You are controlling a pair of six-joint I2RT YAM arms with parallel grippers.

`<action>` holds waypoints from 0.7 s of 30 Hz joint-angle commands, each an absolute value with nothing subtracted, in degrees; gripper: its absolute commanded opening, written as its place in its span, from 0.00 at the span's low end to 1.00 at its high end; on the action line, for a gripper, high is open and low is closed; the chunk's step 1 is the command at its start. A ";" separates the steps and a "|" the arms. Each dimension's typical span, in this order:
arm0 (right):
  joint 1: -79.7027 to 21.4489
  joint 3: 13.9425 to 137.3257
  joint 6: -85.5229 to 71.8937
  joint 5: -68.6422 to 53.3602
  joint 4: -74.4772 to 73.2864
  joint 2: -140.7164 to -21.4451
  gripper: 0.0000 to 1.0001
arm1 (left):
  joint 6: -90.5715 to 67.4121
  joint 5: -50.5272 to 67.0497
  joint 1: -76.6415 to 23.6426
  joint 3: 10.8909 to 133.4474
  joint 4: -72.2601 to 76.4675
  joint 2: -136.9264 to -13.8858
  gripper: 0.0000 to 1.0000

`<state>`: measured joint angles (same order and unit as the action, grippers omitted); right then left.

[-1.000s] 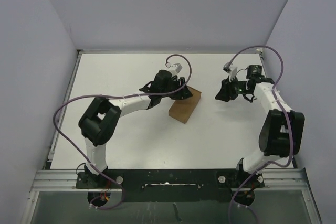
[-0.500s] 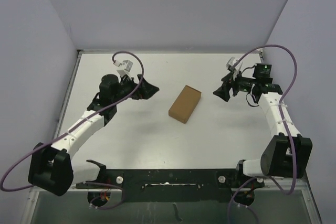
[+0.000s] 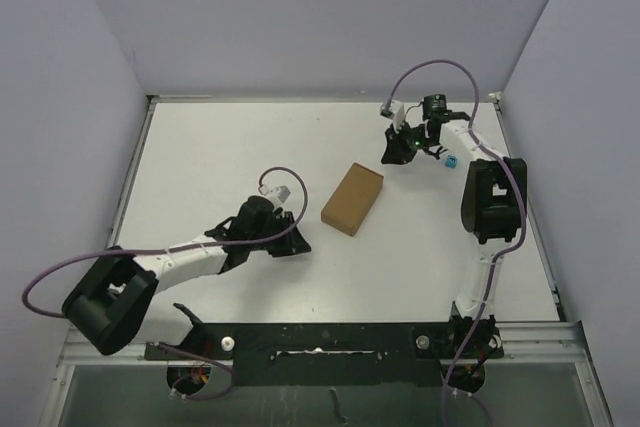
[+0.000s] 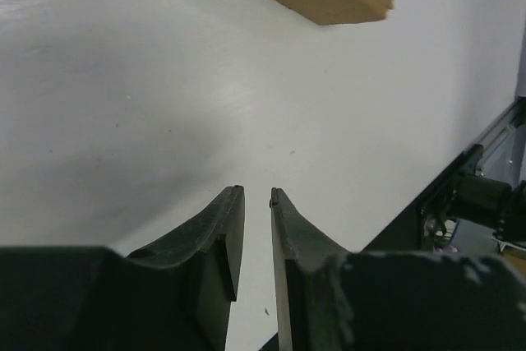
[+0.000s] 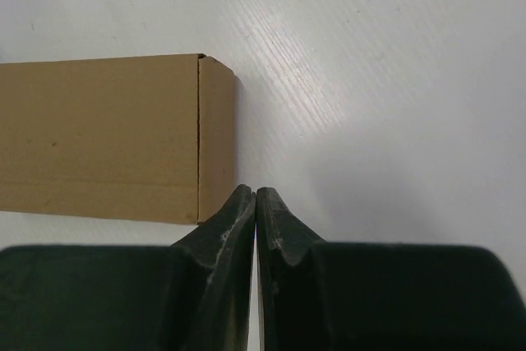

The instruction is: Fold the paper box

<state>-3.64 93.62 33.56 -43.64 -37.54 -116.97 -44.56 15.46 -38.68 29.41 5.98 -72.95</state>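
Right fingers [image 5: 232, 223] pressed together, plain brown paper box [image 3: 352, 199] closed, lying flat

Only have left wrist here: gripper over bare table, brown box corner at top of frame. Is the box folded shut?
Observer: Yes. Top view shows the paper box as a closed carton lying flat, nothing touching it.
Operator: Where's the right gripper?
Observer: The right gripper is just past the box's far end, apart from it.
Operator: Open or shut?
Observer: Shut, per the right wrist view: its fingers are pressed together with nothing between them.
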 commanded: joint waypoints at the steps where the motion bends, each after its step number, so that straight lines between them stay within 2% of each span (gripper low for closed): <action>1: -5.32 98.51 35.20 -41.37 -44.02 -121.05 0.05 | -46.16 14.50 -39.71 35.84 12.53 -83.74 0.18; 10: -7.53 90.68 40.78 -44.63 -45.56 -117.20 0.05 | -43.63 13.28 -38.74 49.79 11.13 -100.18 0.21; 21: -9.93 74.70 42.09 -44.73 -45.87 -105.87 0.05 | -37.89 11.09 -32.19 58.91 4.12 -105.05 0.24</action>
